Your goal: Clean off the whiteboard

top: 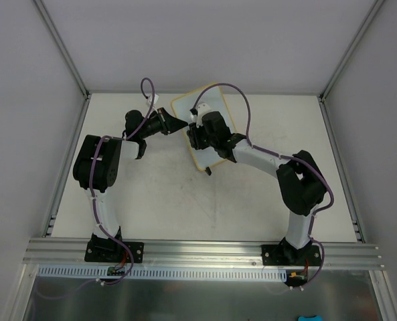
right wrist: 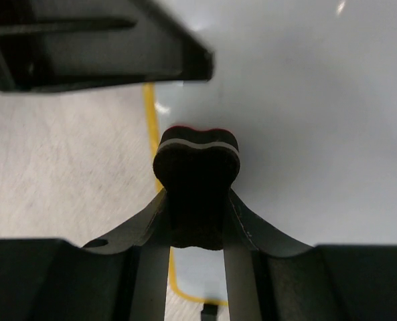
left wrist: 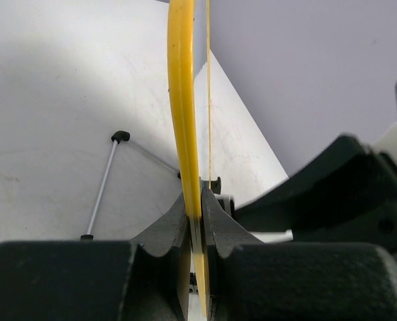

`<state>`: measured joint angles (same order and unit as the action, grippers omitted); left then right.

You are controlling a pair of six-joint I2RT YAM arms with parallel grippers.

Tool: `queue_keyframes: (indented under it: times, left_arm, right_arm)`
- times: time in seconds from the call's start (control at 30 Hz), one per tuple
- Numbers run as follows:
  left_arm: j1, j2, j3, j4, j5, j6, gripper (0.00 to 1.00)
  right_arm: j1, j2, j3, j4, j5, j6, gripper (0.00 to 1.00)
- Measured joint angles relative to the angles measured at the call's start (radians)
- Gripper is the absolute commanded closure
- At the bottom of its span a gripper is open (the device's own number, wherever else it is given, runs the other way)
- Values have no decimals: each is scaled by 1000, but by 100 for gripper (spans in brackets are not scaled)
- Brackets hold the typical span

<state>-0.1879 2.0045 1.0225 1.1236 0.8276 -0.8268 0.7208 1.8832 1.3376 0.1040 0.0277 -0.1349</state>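
Note:
The whiteboard (top: 218,107), white with a pale-yellow frame, lies at the back middle of the table. My left gripper (top: 179,125) is shut on its left edge; the left wrist view shows the yellow frame (left wrist: 183,100) edge-on, clamped between the fingers of this gripper (left wrist: 199,208). My right gripper (top: 197,132) is over the board's left part, shut on the black eraser block (right wrist: 197,180), which sits on or just above the white surface (right wrist: 305,134) beside the yellow frame (right wrist: 149,114). I see no pen marks on the visible surface. A black foot (top: 208,171) shows at the board's near edge.
The left gripper's dark body (right wrist: 98,40) is close, just beyond the eraser. A thin grey rod with black ends (left wrist: 104,184) shows beyond the board in the left wrist view. Grey enclosure walls and metal posts (top: 64,50) surround the table (top: 158,194).

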Motion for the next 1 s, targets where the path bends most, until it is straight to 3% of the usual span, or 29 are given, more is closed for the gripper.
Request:
queue_keyframes:
  times: [0.27,0.5,0.8,1.0]
  left_arm:
    - [0,0,0,5,1,2,100]
    - [0,0,0,7,0,4,100]
    - [-1,-2,0,6,0,5,100]
    - [-1,-2,0,4,-1,5,100]
  right_arm:
    - [33,-24,-76,-14,-56,22,100]
    - [-40,-29,-76,-37,-161,65,100]
    - [-128,-32,-63,-83,-185,76,100]
    - [-247,-19,-37,-111,-228,81,100]
